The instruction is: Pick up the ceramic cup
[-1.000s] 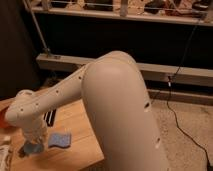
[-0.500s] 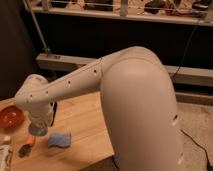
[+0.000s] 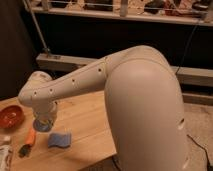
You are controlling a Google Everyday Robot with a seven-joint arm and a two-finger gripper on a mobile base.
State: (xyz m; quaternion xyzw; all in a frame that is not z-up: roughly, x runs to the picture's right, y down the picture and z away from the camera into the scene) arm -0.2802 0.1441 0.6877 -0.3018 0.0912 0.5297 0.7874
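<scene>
The ceramic cup (image 3: 42, 126) is a small round blue-grey shape over the left part of the wooden table (image 3: 85, 125). It sits directly under the wrist of my white arm. My gripper (image 3: 43, 117) points straight down onto the cup and is mostly hidden by the wrist housing. The cup's lower edge shows just below the gripper. The cup hangs in my shut gripper, well above the table.
An orange-red bowl (image 3: 11, 116) stands at the table's left edge. A flat blue sponge (image 3: 59, 139) lies in front of the cup. An orange carrot with a dark green top and a white object (image 3: 4, 156) lie front left. A dark shelf and railing run behind.
The arm has swung so the wrist went from the table's front left to farther back and slightly right. The cup under the wrist now appears a little higher than half a second ago.
</scene>
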